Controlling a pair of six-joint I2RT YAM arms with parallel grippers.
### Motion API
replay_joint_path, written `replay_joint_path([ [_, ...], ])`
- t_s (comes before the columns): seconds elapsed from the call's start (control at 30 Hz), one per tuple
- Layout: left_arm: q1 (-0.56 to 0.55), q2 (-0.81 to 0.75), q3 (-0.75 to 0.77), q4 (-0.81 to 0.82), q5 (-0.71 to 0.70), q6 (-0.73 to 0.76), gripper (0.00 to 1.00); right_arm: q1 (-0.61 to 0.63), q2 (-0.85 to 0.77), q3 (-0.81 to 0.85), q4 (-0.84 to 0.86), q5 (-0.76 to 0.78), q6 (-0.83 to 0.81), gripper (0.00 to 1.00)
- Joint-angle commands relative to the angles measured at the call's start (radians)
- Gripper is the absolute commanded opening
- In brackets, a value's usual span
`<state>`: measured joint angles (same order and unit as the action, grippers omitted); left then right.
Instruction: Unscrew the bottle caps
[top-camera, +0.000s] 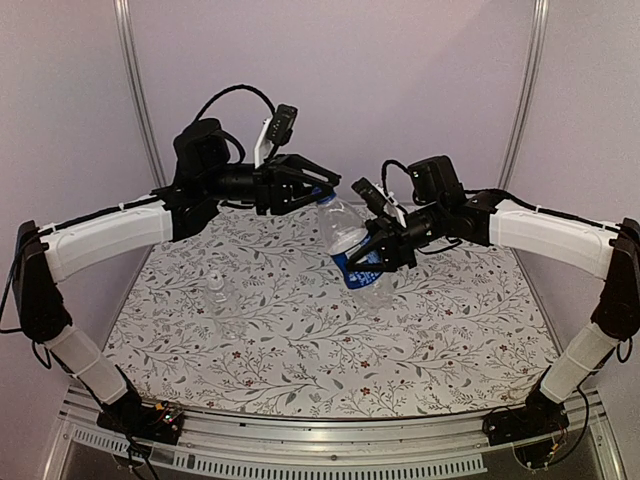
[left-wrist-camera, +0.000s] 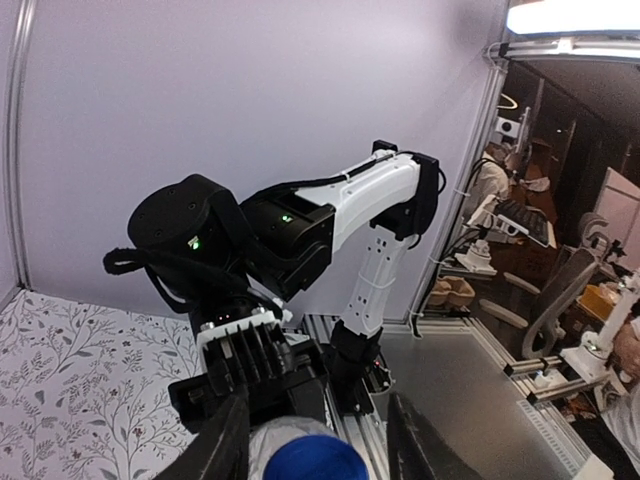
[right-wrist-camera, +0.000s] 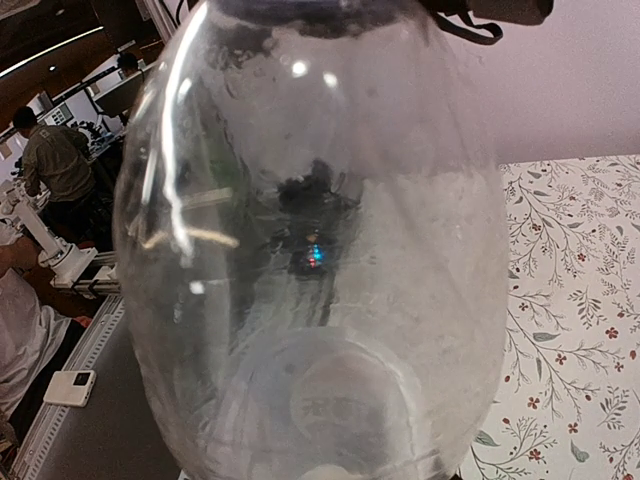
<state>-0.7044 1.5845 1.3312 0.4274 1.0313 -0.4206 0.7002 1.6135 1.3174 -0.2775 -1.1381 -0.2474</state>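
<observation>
My right gripper (top-camera: 373, 258) is shut on the taller bottle (top-camera: 350, 245) at its blue-and-white label. It holds the bottle tilted above the table, neck pointing up and to the left. This clear bottle (right-wrist-camera: 310, 260) fills the right wrist view, and the right fingers are hidden there. My left gripper (top-camera: 312, 190) is open, with its fingers on either side of the blue cap (top-camera: 320, 193). In the left wrist view the blue cap (left-wrist-camera: 305, 462) sits between the two dark fingers (left-wrist-camera: 228, 440) with a gap on each side. The shorter bottle (top-camera: 222, 302) stands upright at the left of the table with its pale cap (top-camera: 214, 277) on.
The table has a floral cloth (top-camera: 330, 350). Pale walls with metal posts (top-camera: 140, 90) close off the back. The right arm's white links (left-wrist-camera: 375, 220) show behind the cap in the left wrist view.
</observation>
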Motion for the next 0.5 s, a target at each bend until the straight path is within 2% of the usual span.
replay_joint_path([
  [0.0, -0.013, 0.016, 0.028, -0.007, 0.010, 0.009, 0.42, 0.001, 0.007, 0.025, -0.003, 0.001, 0.005, 0.32],
  [0.1, -0.015, 0.014, 0.028, -0.017, 0.007, 0.017, 0.35, 0.001, 0.005, 0.025, -0.005, 0.013, 0.006, 0.32],
  [0.23, -0.016, -0.003, 0.024, -0.057, -0.049, 0.020, 0.16, 0.001, -0.004, 0.027, -0.007, 0.119, 0.019, 0.31],
  [0.3, -0.015, -0.026, 0.012, -0.090, -0.132, 0.021, 0.10, 0.001, -0.012, 0.031, -0.012, 0.219, 0.030, 0.30],
  [0.37, -0.025, -0.059, -0.003, -0.122, -0.240, 0.019, 0.09, 0.001, -0.020, 0.028, -0.012, 0.313, 0.035, 0.30],
  [0.47, -0.065, -0.108, -0.015, -0.200, -0.486, 0.023, 0.08, 0.001, -0.021, 0.023, 0.000, 0.431, 0.043, 0.30],
])
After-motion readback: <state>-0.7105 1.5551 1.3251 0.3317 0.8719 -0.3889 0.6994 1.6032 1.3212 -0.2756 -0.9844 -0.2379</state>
